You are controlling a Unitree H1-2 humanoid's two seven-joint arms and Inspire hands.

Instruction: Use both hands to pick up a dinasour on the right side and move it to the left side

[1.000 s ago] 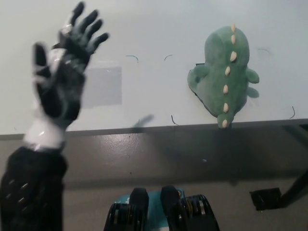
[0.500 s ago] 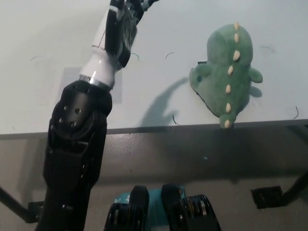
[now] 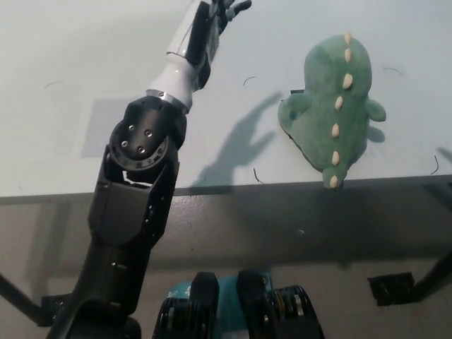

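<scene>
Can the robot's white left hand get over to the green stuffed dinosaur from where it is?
Probably yes. The white left hand is raised over the pale table, and nothing lies between it and the green stuffed dinosaur by the table's front edge.

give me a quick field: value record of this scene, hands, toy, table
toy: green plush dinosaur with a row of cream spikes, lying on the right side of the table, tail end at the near edge
table: pale white tabletop with a dark front edge
left hand: white left hand stretched far over the table near the picture's top, clear of the dinosaur, partly cut off by the frame; open or shut cannot be told
right hand: not in view
marking: faint grey rectangular patch on the left side of the table
contact: nothing touches the toy
</scene>
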